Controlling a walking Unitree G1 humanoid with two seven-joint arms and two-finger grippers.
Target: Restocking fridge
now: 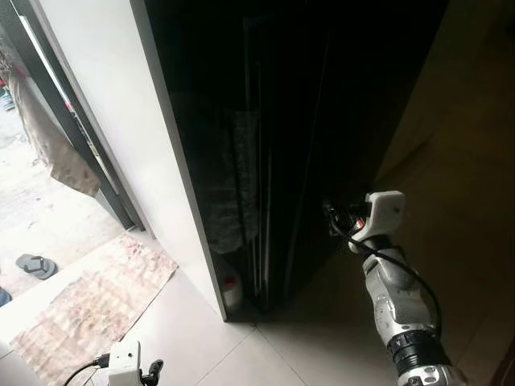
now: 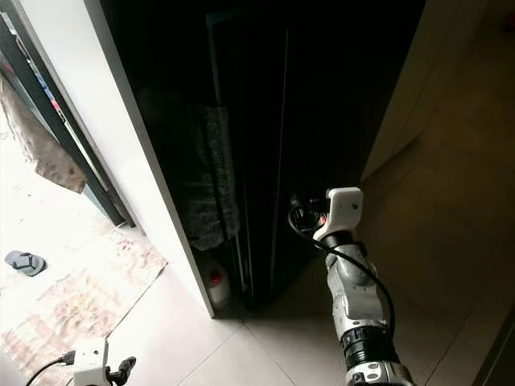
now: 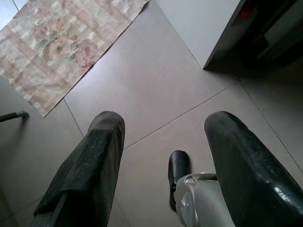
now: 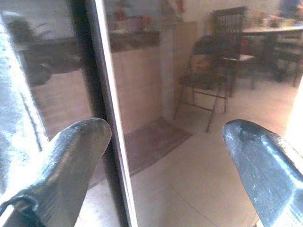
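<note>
Head stereo pair looks steeply down at the black fridge (image 1: 322, 121), upper centre, sharing it and the patterned floor mat (image 1: 88, 301) lower left. Left wrist cam faces down, close to the tiled floor (image 3: 156, 90). Right wrist cam faces the fridge's glossy door at close range.

The tall glossy black fridge (image 1: 322, 121) is basically a dark mirror, its front giving back washed-out beige and brown tones. Next to it there's a plain white wall panel (image 1: 113, 121) with a thin grey edge. The floor is pale grey square tiles (image 3: 156, 90) with darker grout lines. On it lies a faded rectangular floor mat (image 3: 71, 42) in beige and tan patchwork with muted pinkish floral blotches. A small white plastic bottle with a red cap (image 2: 216, 283) sits low in the shadow. A grey flip-flop sandal (image 1: 36, 265) lies out on the bright floor. The right arm is silver with a white wrist block (image 1: 385, 211) and black cable; the left gripper's fingers (image 3: 90, 170) are shiny speckled black.
</note>
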